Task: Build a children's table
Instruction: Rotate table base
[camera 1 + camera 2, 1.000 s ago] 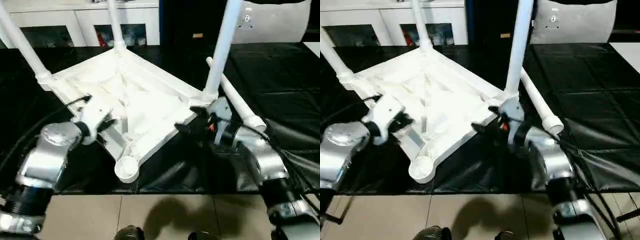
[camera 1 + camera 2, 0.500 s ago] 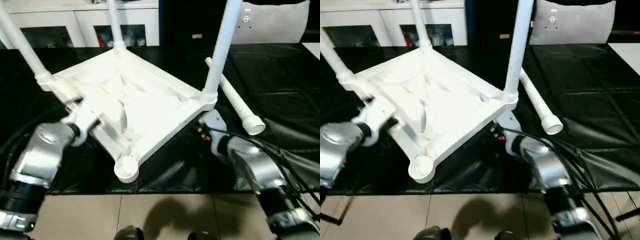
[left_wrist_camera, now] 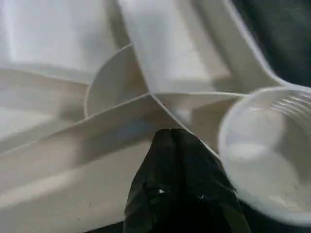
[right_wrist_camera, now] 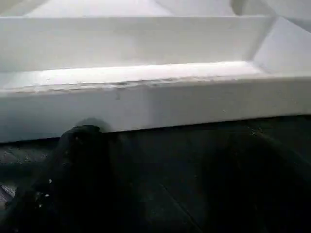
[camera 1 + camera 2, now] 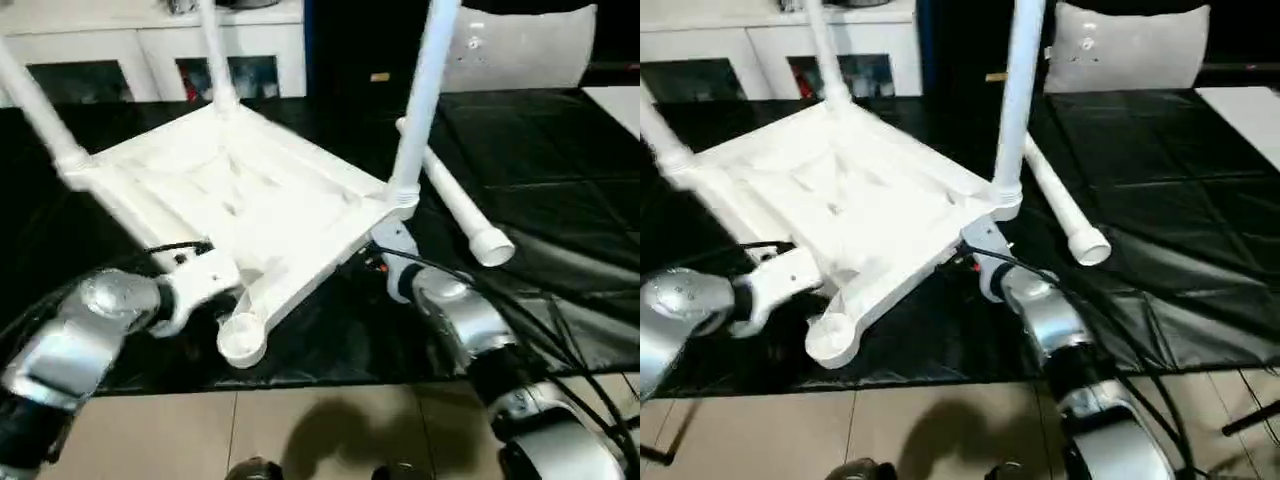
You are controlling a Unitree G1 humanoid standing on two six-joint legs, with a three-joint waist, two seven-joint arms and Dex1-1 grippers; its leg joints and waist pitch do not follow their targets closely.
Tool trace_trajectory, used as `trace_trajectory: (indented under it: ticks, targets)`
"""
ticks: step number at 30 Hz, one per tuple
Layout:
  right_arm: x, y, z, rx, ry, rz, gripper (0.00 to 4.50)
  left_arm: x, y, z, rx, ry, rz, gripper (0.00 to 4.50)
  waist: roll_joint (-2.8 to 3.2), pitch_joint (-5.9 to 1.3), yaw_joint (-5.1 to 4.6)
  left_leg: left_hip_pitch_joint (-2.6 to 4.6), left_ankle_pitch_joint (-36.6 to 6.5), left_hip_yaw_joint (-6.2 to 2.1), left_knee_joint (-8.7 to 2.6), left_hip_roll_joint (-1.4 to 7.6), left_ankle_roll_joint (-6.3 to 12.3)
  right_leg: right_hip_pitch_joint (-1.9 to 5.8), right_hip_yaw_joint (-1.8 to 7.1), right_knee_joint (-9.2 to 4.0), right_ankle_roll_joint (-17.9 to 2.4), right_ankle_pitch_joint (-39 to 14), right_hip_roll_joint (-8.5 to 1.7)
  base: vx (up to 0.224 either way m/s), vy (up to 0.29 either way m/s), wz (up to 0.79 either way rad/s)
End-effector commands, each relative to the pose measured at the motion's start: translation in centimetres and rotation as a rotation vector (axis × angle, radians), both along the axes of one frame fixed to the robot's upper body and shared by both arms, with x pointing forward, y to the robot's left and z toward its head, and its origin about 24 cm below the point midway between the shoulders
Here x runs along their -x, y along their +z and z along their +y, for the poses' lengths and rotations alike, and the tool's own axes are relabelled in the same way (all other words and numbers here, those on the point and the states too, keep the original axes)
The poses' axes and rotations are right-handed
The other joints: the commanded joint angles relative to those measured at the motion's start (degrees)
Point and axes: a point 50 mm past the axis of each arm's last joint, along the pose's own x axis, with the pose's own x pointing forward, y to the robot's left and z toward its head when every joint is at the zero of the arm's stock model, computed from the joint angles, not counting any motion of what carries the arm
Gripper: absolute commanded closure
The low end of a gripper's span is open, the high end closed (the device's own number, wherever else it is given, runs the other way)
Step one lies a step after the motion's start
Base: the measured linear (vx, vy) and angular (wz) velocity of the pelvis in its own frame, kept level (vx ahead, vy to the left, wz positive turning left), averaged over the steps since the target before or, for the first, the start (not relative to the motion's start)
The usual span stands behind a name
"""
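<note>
The children's table point(image 5: 240, 190) lies upside down on the black cloth, its ribbed underside facing up. Three white legs stand in the corner sockets, one of them at the right corner point(image 5: 418, 100). A fourth leg point(image 5: 455, 200) lies loose on the cloth to the right. The near corner socket point(image 5: 240, 340) is empty. My left gripper point(image 3: 175, 138) is shut, its black tips against a rib beside that socket. My right gripper point(image 4: 165, 145) is open, low at the table's right rim point(image 4: 146, 102), with one finger point(image 4: 77, 155) showing.
A white cabinet point(image 5: 100, 60) with dark glass compartments stands behind the work surface. A pale grey cushioned piece point(image 5: 520, 45) sits at the back right. The black cloth point(image 5: 560, 150) ends at a front edge above the tiled floor point(image 5: 330, 430). Cables trail along my right forearm point(image 5: 470, 320).
My left gripper has shut and moved toward me to the empty near corner socket. My right gripper has dropped from the table's right edge to below its rim. The camera has shifted slightly.
</note>
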Motion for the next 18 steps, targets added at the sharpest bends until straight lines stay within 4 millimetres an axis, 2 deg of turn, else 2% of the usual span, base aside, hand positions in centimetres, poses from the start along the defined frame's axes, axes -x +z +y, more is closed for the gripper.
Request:
trace_trajectory:
  ticks: [1, 3, 6, 10, 12, 14, 15, 18]
  targets:
    - [-1.1, 1.2, 0.4, -0.007, -0.036, -0.056, 0.0, 2.1, -1.1, -2.7, 0.099, -0.158, 0.158, 4.38, -0.02, -3.5, 0.36, 1.4, -20.9, -1.54, -4.77, 2.8, -2.28, 1.89, 2.86, -4.79, -10.9, -22.9, -4.95, 0.0, 0.0, 0.0]
    - [-1.2, 1.3, 0.5, -0.012, -0.039, -0.058, 0.0, 2.1, -1.1, -2.9, 0.102, -0.163, 0.162, 4.38, 0.07, -3.61, 0.21, 1.33, -20.0, -1.51, -4.74, 2.74, -2.28, 2.02, 2.89, -4.67, -11.5, -20.9, -4.82, 0.0, 0.0, 0.0]
    - [-1.5, 1.6, 1.0, -0.02, -0.029, -0.065, 0.0, 1.7, -0.9, -4.3, 0.138, -0.197, 0.146, 4.38, 0.0, -3.83, 0.2, 1.27, -17.9, -1.25, -4.52, 2.61, -1.82, 2.22, 3.0, -4.45, -12.2, -17.7, -4.74, 0.0, 0.0, 0.0]
    - [-1.7, 1.7, 1.0, -0.02, -0.026, -0.069, 0.0, 0.6, -0.7, -5.0, 0.153, -0.183, 0.084, 4.38, -0.34, -4.07, 0.43, 0.95, -13.9, -0.98, -4.18, 2.42, -0.57, 2.56, 2.93, -4.15, -12.6, -14.0, -4.63, 0.0, 0.0, 0.0]
    - [-1.8, 1.7, 1.0, -0.02, -0.027, -0.072, 0.0, -0.4, -0.6, -5.7, 0.194, -0.162, 0.031, 4.38, -0.29, -4.17, 0.44, 0.87, -12.8, -0.89, -4.07, 2.39, -0.24, 2.66, 2.9, -4.1, -12.7, -12.7, -4.56, 0.0, 0.0, 0.0]
    - [-1.8, 1.8, 0.9, -0.02, -0.028, -0.074, 0.0, -1.3, -0.6, -6.1, 0.206, -0.134, -0.006, 4.38, -0.31, -4.12, 0.53, 0.87, -13.4, -0.94, -4.11, 2.35, -0.23, 2.72, 2.8, -4.21, -12.5, -13.7, -4.5, 0.0, 0.0, 0.0]
    - [-1.9, 1.8, 0.8, -0.018, -0.03, -0.076, 0.0, -1.7, -0.7, -6.3, 0.203, -0.121, -0.022, 4.38, -0.1, -4.05, 0.58, 1.01, -13.9, -0.95, -4.12, 2.36, -0.32, 2.57, 2.8, -4.33, -12.3, -14.2, -4.49, 0.0, 0.0, 0.0]
    - [-2.2, 2.2, 0.1, -0.024, -0.061, -0.108, 0.0, -3.4, -0.7, -7.2, 0.214, -0.066, -0.082, 4.38, -0.35, -4.03, 0.54, 1.01, -14.7, -0.97, -4.14, 2.37, -0.49, 2.66, 2.81, -4.54, -11.6, -15.5, -4.58, 0.0, 0.0, 0.0]
